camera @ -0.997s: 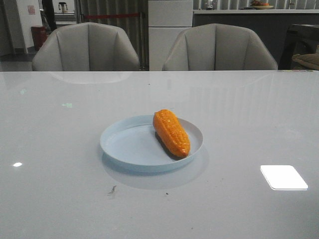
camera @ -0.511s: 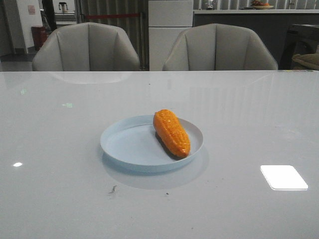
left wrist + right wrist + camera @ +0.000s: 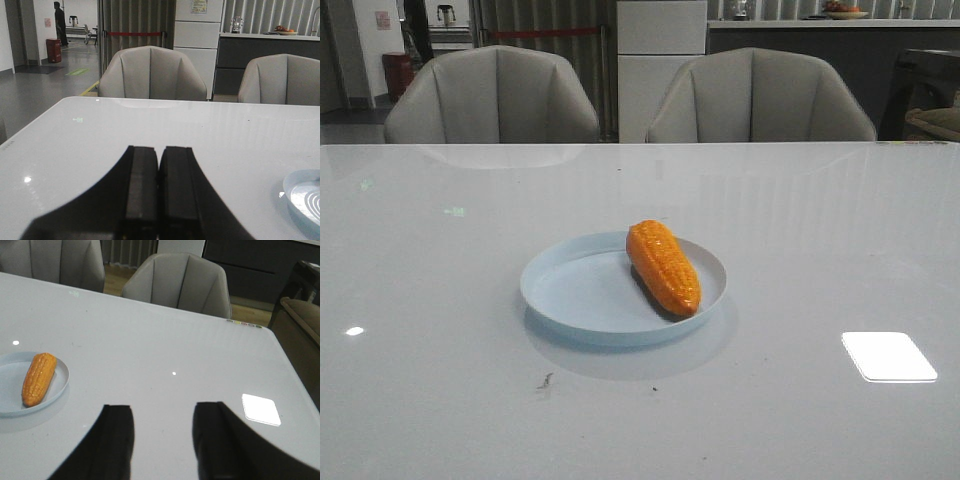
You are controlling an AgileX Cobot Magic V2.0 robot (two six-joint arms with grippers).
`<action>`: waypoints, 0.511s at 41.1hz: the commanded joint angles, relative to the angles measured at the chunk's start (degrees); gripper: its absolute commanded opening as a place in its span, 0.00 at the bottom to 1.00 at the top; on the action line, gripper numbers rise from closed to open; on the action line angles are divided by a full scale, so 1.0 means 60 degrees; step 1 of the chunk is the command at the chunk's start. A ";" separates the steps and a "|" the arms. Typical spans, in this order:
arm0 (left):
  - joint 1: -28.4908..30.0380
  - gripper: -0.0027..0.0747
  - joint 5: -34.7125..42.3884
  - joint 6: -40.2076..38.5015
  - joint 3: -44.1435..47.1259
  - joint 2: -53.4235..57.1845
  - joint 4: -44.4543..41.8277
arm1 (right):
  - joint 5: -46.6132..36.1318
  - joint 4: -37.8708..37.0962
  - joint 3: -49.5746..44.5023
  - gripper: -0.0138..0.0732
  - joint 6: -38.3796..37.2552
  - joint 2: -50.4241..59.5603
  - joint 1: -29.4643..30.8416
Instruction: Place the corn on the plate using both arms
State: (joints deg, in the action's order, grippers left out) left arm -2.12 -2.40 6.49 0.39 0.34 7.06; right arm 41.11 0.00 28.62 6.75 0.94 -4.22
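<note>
On my left wrist feed, the left gripper (image 3: 159,185) had its two black fingers (image 3: 141,190) pressed flat together with nothing between them. It sat well above the white table (image 3: 100,140), and only a sliver of the plate (image 3: 305,192) showed at the frame's edge, apart from the fingers. Bare tabletop ran from the fingertips to the far edge, where two grey chairs (image 3: 151,74) stood.

On my right wrist feed, the right gripper (image 3: 162,435) was spread wide, its dark fingers (image 3: 117,440) well apart and holding nothing. Plain table surface showed through the gap. The plate (image 3: 60,385) lay off to one side, well apart from the fingers, with the corn (image 3: 38,378) lying on it. The table's far edge and one corner were visible in this view, with a bright rectangular light reflection (image 3: 261,409) on the surface near that side.

On the front feed, neither arm appeared. The pale blue plate (image 3: 570,295) sat near the middle of the table (image 3: 440,400), well in from every visible edge. The orange corn (image 3: 663,266) lay on the plate's right half, running diagonally, one end towards the far rim and the narrower end close to the near-right rim; I could not tell whether it touched the rim. Open tabletop surrounded the plate on all sides. The light reflection (image 3: 888,356) lay to the right of the plate, and a small dark mark (image 3: 545,381) lay in front of it.
</note>
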 commanded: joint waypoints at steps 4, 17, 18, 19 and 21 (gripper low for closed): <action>-0.0003 0.15 0.0813 0.0003 0.0352 0.0146 0.0101 | -0.3469 0.0074 -0.0987 0.38 0.0078 0.0165 -0.0011; -0.0003 0.15 0.0813 0.0003 0.0352 0.0146 0.0101 | -0.6318 0.0074 -0.3217 0.22 0.0078 0.0165 0.0018; -0.0003 0.15 0.0813 0.0003 0.0352 0.0146 0.0101 | -0.6424 0.0074 -0.3418 0.22 0.0078 0.0165 0.0019; -0.0003 0.15 0.0813 0.0003 0.0352 0.0146 0.0101 | -0.6502 0.0074 -0.3611 0.22 0.0078 0.0165 0.0046; -0.0003 0.15 0.0813 0.0003 0.0352 0.0146 0.0101 | -0.6669 0.0074 -0.3939 0.22 0.0078 0.0165 0.0107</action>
State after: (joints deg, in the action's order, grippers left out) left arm -2.12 -2.44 6.49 0.39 0.34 7.06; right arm 8.45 0.00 5.86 6.75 0.92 -4.08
